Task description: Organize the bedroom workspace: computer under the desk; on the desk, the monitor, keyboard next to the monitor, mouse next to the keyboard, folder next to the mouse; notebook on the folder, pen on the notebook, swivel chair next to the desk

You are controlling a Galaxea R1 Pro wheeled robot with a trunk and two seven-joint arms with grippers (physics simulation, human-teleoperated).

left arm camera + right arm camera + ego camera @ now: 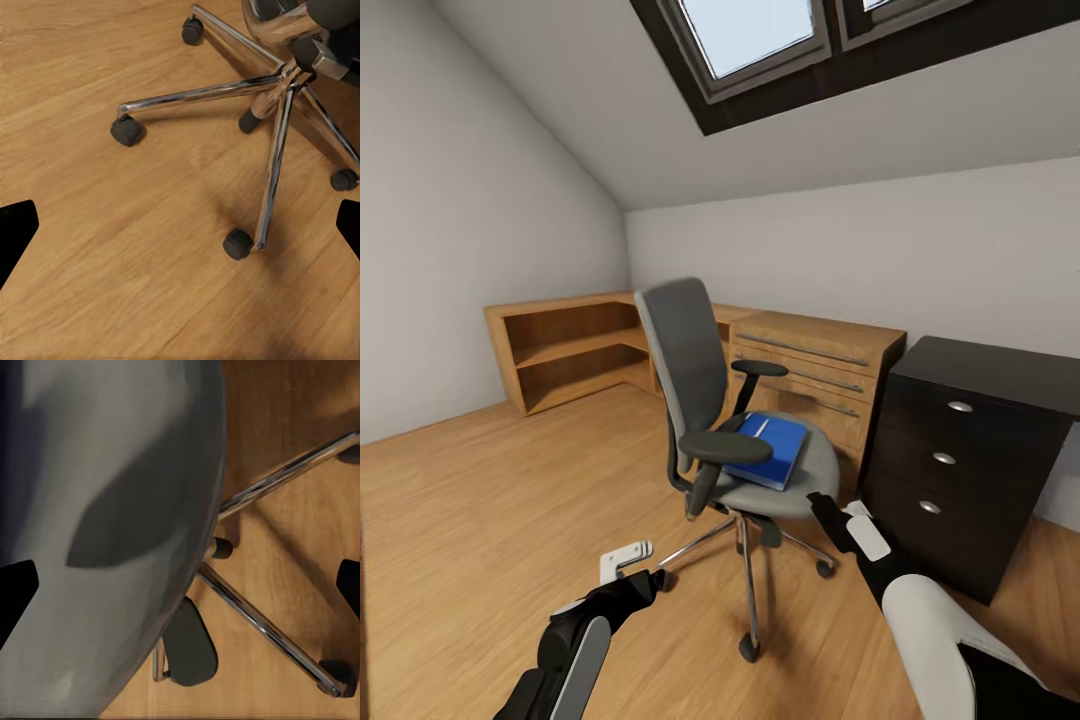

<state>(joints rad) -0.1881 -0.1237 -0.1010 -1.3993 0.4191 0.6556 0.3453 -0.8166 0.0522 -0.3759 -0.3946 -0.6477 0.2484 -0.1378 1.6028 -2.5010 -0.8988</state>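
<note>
A black drawer cabinet (970, 460) stands at the right of your head view, a light-wood drawer unit (815, 375) and open shelf (565, 350) behind the swivel chair (705, 400) at centre. The blue folder (770, 450) lies flat on its seat, long axis running toward the upper right. Your left gripper (628, 562) hangs over bare floor (480, 500) beside the chrome base, fingers apart, holding nothing. Your right gripper (840, 520) hovers at the seat's near edge; I cannot tell its opening.
</note>
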